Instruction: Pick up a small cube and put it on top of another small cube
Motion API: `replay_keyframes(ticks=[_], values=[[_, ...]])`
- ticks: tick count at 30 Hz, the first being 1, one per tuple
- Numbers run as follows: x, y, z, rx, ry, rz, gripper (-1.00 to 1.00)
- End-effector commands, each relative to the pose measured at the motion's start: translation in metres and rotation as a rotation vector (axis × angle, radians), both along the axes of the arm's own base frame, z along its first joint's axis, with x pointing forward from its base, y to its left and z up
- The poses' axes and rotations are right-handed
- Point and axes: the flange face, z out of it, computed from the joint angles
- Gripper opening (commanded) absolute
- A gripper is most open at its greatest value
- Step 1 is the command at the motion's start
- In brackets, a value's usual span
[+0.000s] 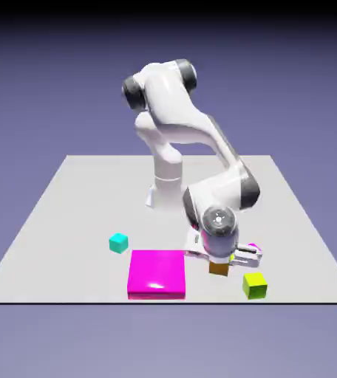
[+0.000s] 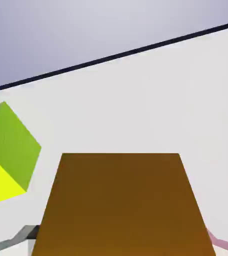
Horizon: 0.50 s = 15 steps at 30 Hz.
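Background: plain blue-violet, one pale grey tabletop (image 1: pixel 60 221) across the middle of the exterior view.
Arm: one, white with dark joints, upper middle of frame, bending down to lower right.
Gripper (image 1: pixel 219 260): one, low over the table, its two fingers closed on a brown-orange cube.
Held cube (image 2: pixel 121 205): one, bottom middle of the hand view, large between the fingertips; in the exterior view at lower right, just under the hand.
Yellow-green cube (image 1: pixel 255 286): one, lower right of frame, near the held cube, apart from it; left edge of the hand view.
Cyan cube (image 1: pixel 118 243): one, left of centre, well apart from the gripper.
Magenta block (image 1: pixel 157 275): one, flat, square, lower middle.
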Motion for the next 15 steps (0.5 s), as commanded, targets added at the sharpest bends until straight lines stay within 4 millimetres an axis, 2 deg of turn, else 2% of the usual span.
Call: replay_keyframes(ticks=[1, 3, 5, 8, 9, 10, 11, 14, 15], values=[[0.000, 0.021, 0.006, 0.000, -0.013, 0.058, -1.00], [0.000, 0.061, 0.018, 0.006, -0.042, 0.163, -1.00], [0.004, 0.059, 0.014, 0.006, -0.059, 0.175, -1.00], [-0.017, 0.057, -0.041, 0.006, -0.059, 0.175, -1.00], [-0.021, 0.057, -0.049, 0.006, -0.059, 0.175, -1.00], [-0.021, 0.057, -0.049, 0.006, -0.059, 0.175, 1.00], [-0.021, 0.057, -0.049, 0.006, -0.059, 0.175, 1.00], [0.001, 0.059, 0.005, 0.006, -0.059, 0.175, 1.00], [0.004, 0.059, 0.014, 0.006, -0.059, 0.175, 1.00]])
